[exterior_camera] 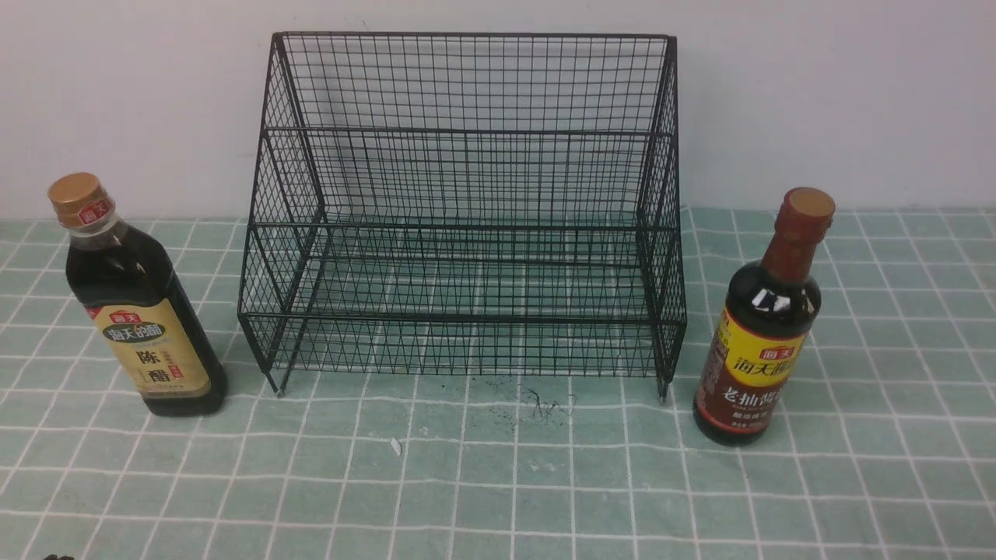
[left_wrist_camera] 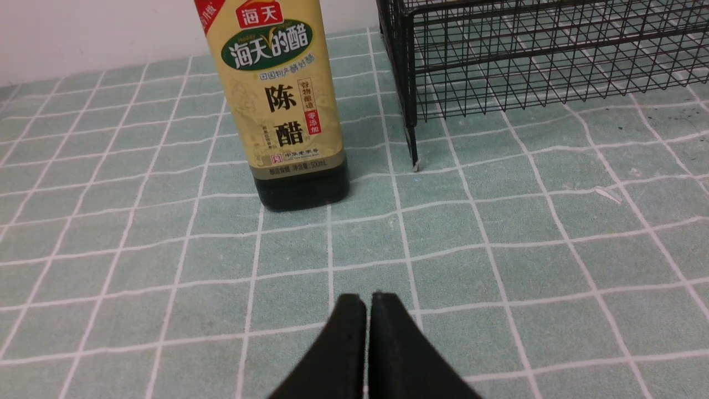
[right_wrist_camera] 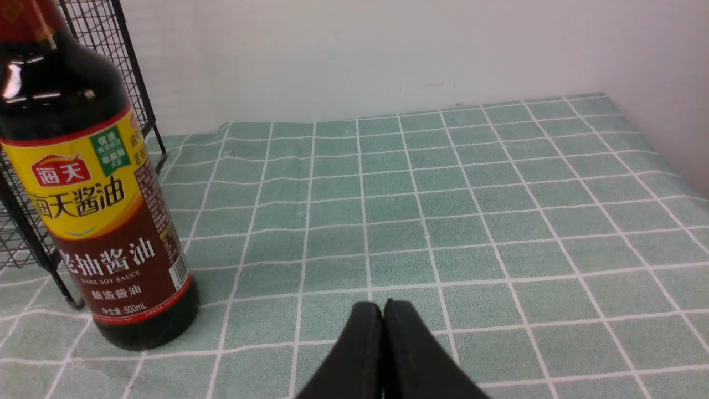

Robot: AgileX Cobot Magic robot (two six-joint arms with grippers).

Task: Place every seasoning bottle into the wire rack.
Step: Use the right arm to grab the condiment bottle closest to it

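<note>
Gold-capped bottle [exterior_camera: 144,311] stands upright on the green checked cloth [exterior_camera: 498,482], just left of the wire rack [exterior_camera: 467,218] and outside it. The left gripper [left_wrist_camera: 368,302] hangs short of this bottle, fingers pressed together and holding nothing. Right of the rack, also outside it, the red-necked bottle [exterior_camera: 759,334] stands upright. The right gripper [right_wrist_camera: 383,310] is near it, likewise closed on nothing.

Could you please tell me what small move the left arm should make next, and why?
Probably open the left gripper and ease it toward the gold-capped bottle. Its jaws are shut and empty, short of the bottle, which stands upright on the checked cloth beside the wire rack, not in it.
</note>
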